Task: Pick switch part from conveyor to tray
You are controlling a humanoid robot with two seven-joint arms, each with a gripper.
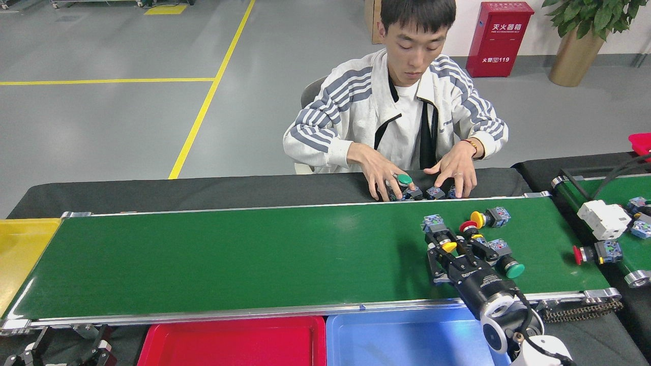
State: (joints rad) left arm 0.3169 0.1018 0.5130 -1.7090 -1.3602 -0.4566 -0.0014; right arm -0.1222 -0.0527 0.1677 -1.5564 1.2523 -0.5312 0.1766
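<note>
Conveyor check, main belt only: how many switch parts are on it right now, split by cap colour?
On the conveyor:
Yellow-capped switch parts: 2
Red-capped switch part: 1
Green-capped switch part: 1
Total: 4

A black-covered table (203, 190) carries the long green conveyor (229, 259), with a cluster of push-button switch parts (483, 239) lying on the belt toward its right end. More switch parts (417, 192) sit on the black cover just behind the far rail. A yellow tray (20, 249) adjoins the belt's left end; a red tray (234, 340) and a blue tray (402, 338) lie along the near rail.
</note>
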